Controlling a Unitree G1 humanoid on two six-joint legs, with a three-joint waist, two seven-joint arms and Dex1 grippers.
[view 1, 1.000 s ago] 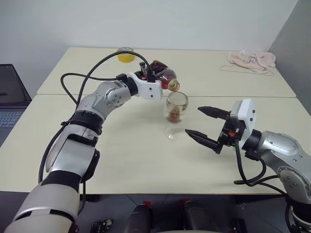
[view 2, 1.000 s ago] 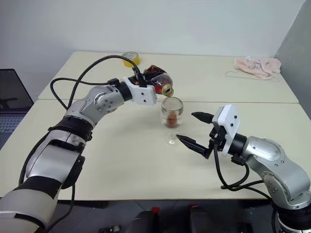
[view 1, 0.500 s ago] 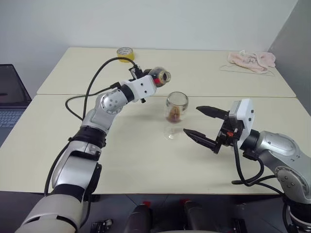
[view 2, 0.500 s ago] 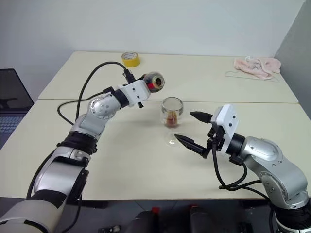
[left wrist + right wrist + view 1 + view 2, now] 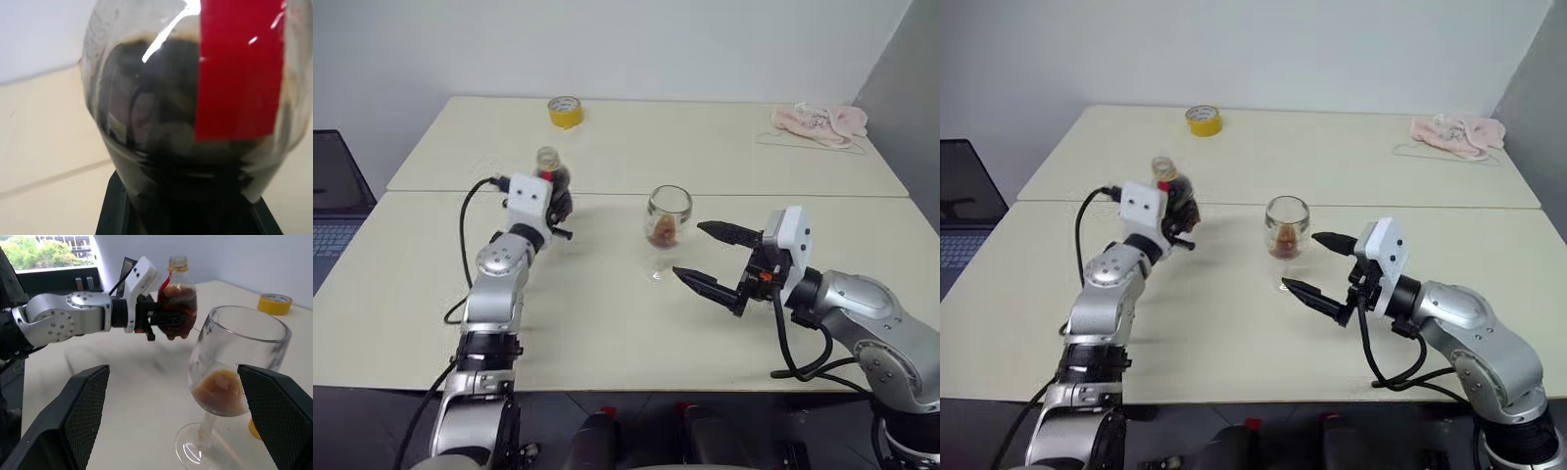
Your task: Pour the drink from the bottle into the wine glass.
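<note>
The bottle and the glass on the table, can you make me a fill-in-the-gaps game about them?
1. The left gripper is shut on the ____.
2. The bottle is held ____, not tipped over.
3. The wine glass stands just beyond the open fingers of the ____ gripper.
4. The tape roll at the table's far edge is ____ in colour.

Missing words: bottle; upright; right; yellow

Silver-grey metallic arms, black joint bands, white wrist housings, black looping cables; left gripper [image 5: 1178, 217], right gripper [image 5: 703, 257]: black pointed fingers.
</note>
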